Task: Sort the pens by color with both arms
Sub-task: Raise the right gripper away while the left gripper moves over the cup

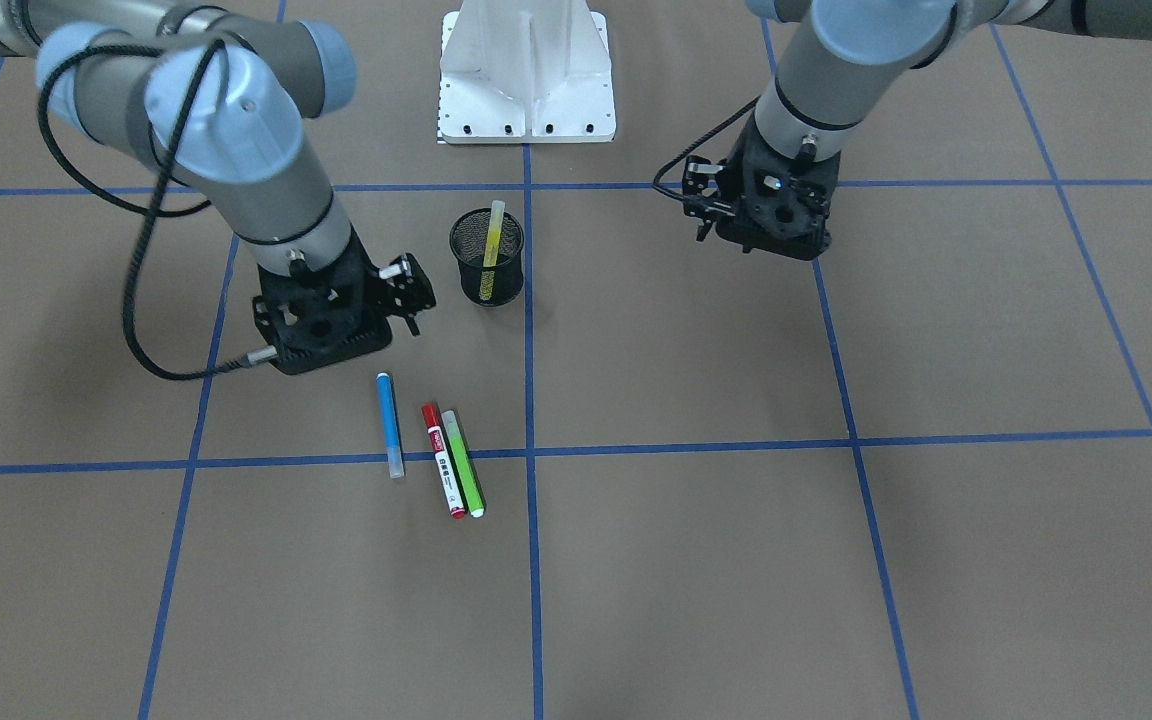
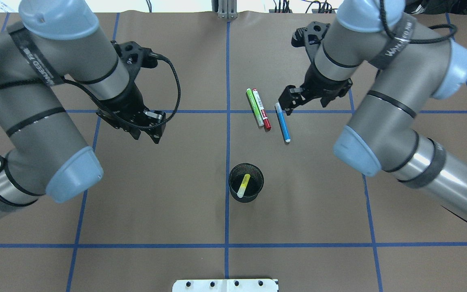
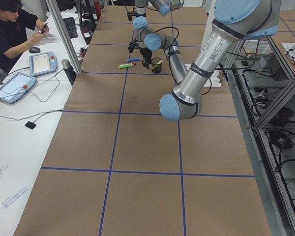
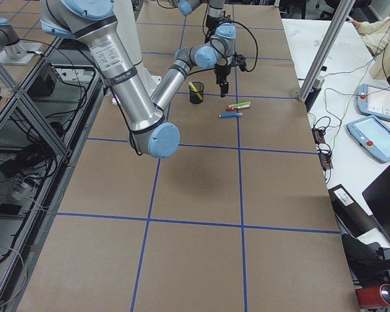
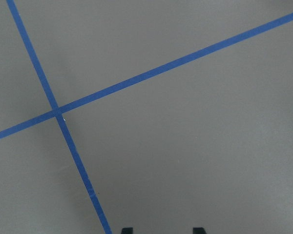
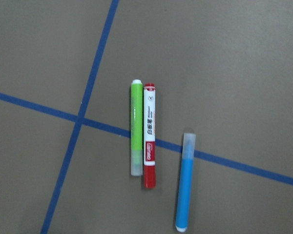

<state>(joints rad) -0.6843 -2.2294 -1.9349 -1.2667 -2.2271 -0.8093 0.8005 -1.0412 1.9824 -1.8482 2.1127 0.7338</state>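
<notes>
The front-facing view shows the brown paper-covered bench [image 1: 696,560] with three pens lying flat near its middle. A slim blue marker pen [image 1: 389,425] lies apart from a white-bodied marker pen with red cap and ends [image 1: 443,460], which is pressed alongside a light green marker pen [image 1: 463,463]. Behind them a yellow marker pen [image 1: 492,240] leans tilted inside a black mesh cup [image 1: 508,280]. The right hand [image 1: 331,335] hangs near the blue pen's far end and the left hand [image 1: 771,225] is well apart on the other side. Their black bodies hide only some of the fingertips here.

The overhead view puts the right hand's tip just beside one end of the blue pen; they do not touch. It carries no pen. The left hand hangs over bare paper.

In the two side views the pens are only small flecks of colour far down the bench. The left-end view alone shows a seated person [image 3: 14,24] in a dark top at a white side table.

The left wrist view shows only paper, two crossing blue tape lines [image 5: 56,113] and, cut off at the bottom edge, two black fingertips [image 5: 127,230] standing apart with nothing between them.

The right wrist view gives the flat pens sharply. The green and red-capped pens lie parallel and touching across a tape line, with the blue one beside them. This hand's fingertips lie outside the frame, so I cannot tell how far it is open
</notes>
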